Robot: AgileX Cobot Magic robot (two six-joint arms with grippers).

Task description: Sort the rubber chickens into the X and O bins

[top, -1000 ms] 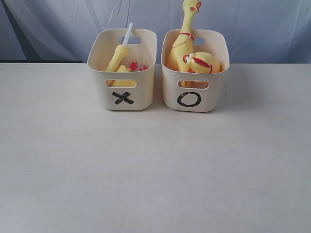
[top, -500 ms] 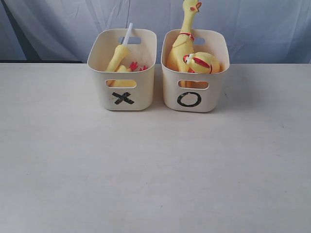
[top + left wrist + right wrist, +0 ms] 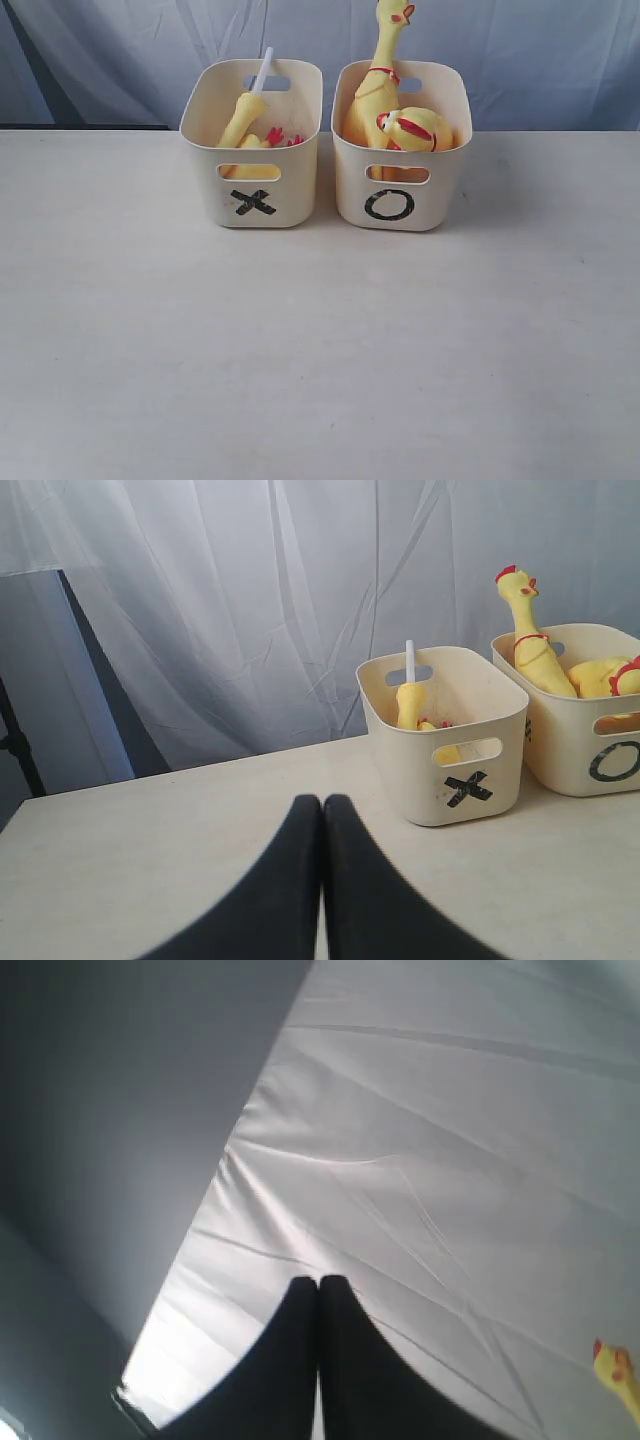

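Observation:
Two cream bins stand side by side at the back of the table. The X bin point(image 3: 253, 205) holds a headless yellow chicken body point(image 3: 240, 118) with a white stick and red feet. The O bin point(image 3: 392, 210) holds a tall whole chicken point(image 3: 378, 80) leaning upright and a second chicken point(image 3: 420, 130) curled beside it. Neither arm shows in the exterior view. My left gripper point(image 3: 322, 802) is shut and empty, high over the table, short of the X bin point(image 3: 450, 755). My right gripper point(image 3: 319, 1282) is shut and empty, facing the white curtain; a chicken head point(image 3: 612, 1362) peeks in at the edge.
A white curtain point(image 3: 520, 50) hangs behind the bins. The pale tabletop point(image 3: 320, 350) stretches wide in front of them. A dark stand point(image 3: 20, 750) shows at the side in the left wrist view.

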